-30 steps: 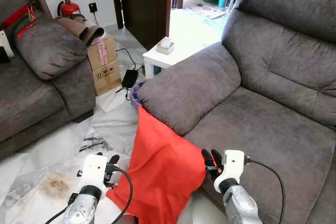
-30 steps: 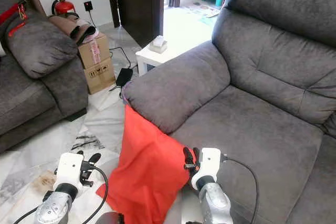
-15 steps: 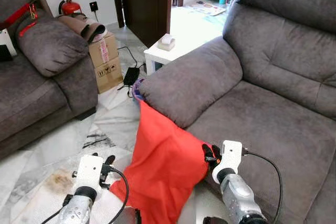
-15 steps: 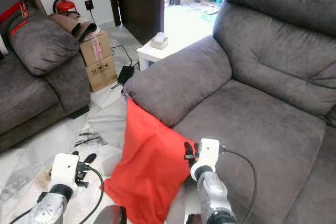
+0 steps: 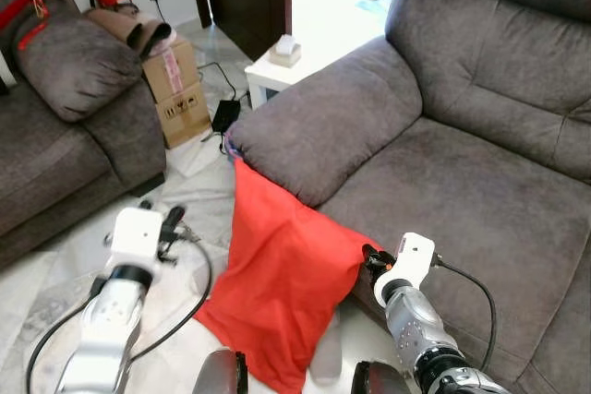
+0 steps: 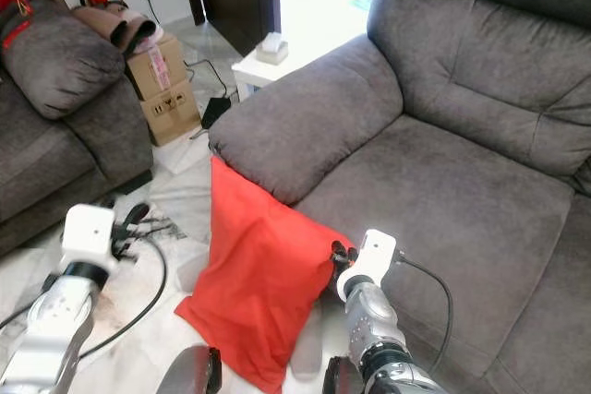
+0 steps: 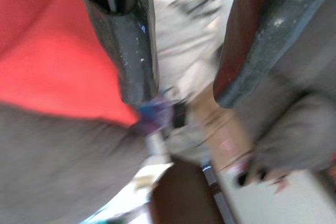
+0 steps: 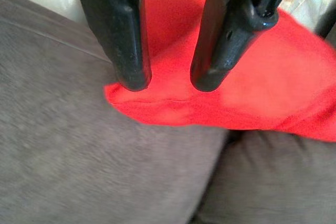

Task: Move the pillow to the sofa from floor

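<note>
Red pillow (image 5: 282, 288) leaned on sofa (image 5: 462, 182) front, bottom on floor (image 5: 185, 219). Looked soft, light, floppy; best taken by corner. Right gripper (image 8: 168, 85) jaws apart at corner; left gripper (image 5: 166, 221) jaws released, off to side.

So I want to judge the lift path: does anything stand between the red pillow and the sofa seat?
Nothing visible does. The red pillow leans against the sofa's front beside the armrest, its corner at the right end effector, and the seat cushion behind is bare.
</note>
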